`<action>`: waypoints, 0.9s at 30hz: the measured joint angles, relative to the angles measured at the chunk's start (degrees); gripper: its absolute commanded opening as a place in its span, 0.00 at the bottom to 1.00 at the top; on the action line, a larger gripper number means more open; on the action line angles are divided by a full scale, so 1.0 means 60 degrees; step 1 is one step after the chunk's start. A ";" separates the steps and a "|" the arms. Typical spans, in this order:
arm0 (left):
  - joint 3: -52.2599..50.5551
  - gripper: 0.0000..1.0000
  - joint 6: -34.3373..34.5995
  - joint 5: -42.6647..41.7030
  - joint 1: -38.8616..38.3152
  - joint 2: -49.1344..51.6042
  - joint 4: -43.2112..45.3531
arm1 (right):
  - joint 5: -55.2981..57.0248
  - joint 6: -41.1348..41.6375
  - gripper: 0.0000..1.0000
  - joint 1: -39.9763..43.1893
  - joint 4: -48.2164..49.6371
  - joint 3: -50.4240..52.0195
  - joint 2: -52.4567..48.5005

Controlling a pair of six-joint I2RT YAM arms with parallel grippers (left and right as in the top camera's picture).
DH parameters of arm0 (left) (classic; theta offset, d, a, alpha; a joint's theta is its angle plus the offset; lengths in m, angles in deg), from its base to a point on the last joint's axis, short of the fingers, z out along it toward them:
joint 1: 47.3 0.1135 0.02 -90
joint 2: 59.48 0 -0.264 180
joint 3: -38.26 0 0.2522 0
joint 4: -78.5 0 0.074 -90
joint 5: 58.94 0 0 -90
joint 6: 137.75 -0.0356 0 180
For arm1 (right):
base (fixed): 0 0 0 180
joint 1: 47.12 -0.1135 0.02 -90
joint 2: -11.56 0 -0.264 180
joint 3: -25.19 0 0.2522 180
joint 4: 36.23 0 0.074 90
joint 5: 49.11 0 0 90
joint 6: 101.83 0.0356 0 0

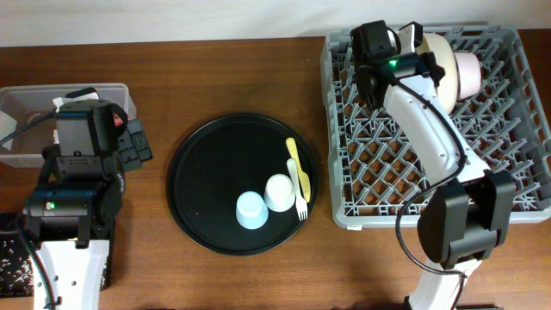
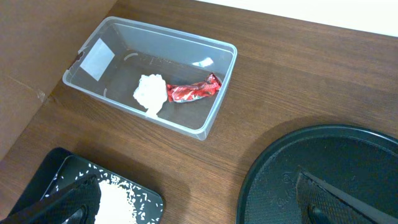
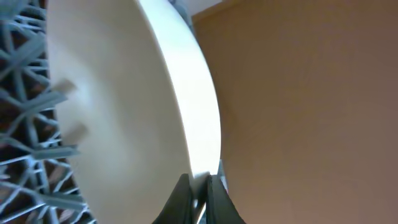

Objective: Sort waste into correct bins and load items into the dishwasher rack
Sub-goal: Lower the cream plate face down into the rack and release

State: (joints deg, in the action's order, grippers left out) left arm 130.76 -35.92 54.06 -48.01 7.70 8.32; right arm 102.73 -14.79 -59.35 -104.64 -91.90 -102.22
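Rack [image 1: 516, 164] filled the right side of the bench [image 1: 215, 77], the biggest thing there. Beside it, between the two arms, lay the round black tray [image 1: 207, 172]. At the rack's far edge the cream bowl [image 1: 443, 65] stood on its side among the pegs. The right tool [image 3: 198, 186] was closed on its rim, one finger on each face. The pink bowl [image 1: 469, 73] sat just to the right of it.

On the far left the clear tub [image 2: 168, 37] held the tissue [image 2: 150, 92] and the red wrapper [image 2: 193, 91], which touched each other. The black bin [image 2: 62, 168], nearer the arm's base, carried the rice [image 2: 115, 199]. The left tool [image 1: 133, 142] hung over that corner with its fingers wide apart and nothing in them.

On the tray were the blue cup [image 1: 250, 210], the white cup [image 1: 279, 191] and the fork [image 1: 297, 176]. All three lay to the left of the right tool and nearer its arm's base. The fork ran front to back along the tray's rack-side edge. I judged the right arm the nearer one, once it let go of the bowl.
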 measured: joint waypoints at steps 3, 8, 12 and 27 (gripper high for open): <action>0.0000 0.99 0.0000 0.0000 0.0000 0.0000 0.0000 | -0.1064 -0.0011 0.05 -0.0066 -0.0091 -0.0047 0.0255; 0.0000 0.99 0.0000 0.0000 0.0000 0.0000 0.0000 | -0.4987 -0.0153 0.71 -0.0892 -0.0299 0.0073 0.0117; 0.0000 0.99 0.0000 0.0000 0.0000 0.0000 -0.0004 | -0.7002 -0.0251 0.77 -0.0925 -0.0364 0.0291 -0.0404; 0.0000 0.99 0.0000 0.0000 0.0000 0.0000 -0.0004 | -1.2910 0.0933 0.74 -0.1162 -0.2492 0.0011 0.2310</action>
State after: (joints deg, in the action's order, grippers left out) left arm 130.76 -35.92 54.06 -48.01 7.70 8.29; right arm 25.27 -9.19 -66.33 -119.59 -91.84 -88.36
